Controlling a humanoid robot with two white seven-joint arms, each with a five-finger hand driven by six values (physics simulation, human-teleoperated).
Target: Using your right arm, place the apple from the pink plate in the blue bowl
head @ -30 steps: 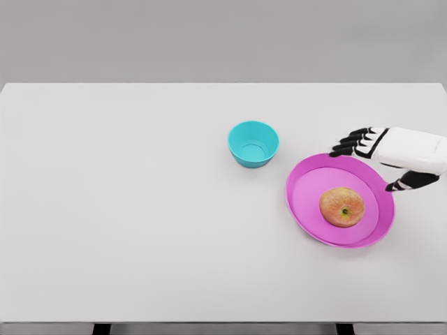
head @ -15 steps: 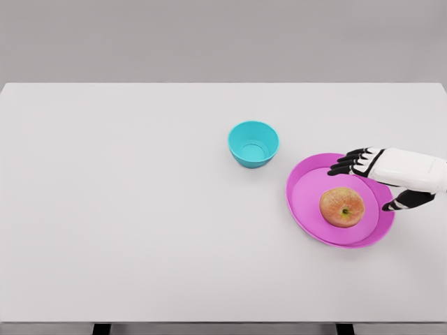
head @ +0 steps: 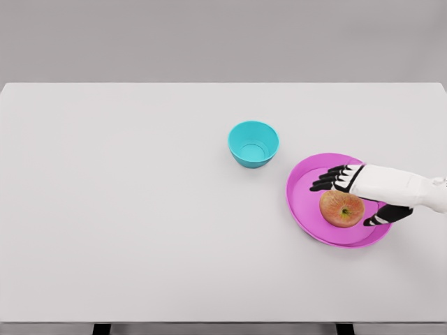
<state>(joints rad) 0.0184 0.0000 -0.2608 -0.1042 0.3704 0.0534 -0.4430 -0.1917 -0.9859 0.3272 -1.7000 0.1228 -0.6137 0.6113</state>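
Right hand [head: 353, 192] hovers over the pink plate [head: 304, 202], fingers spread, holding nothing. Apple [head: 341, 209] sits on the plate just below and toward the palm, thumb off its right side. Blue bowl [head: 253, 144] lies up-left, near the plate.

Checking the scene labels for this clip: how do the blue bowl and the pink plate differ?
The blue bowl is small, deep and empty; the pink plate is wider, shallow and holds the apple. The bowl stands apart from the right hand, which reaches over the plate. Both are round and rest on the white table.
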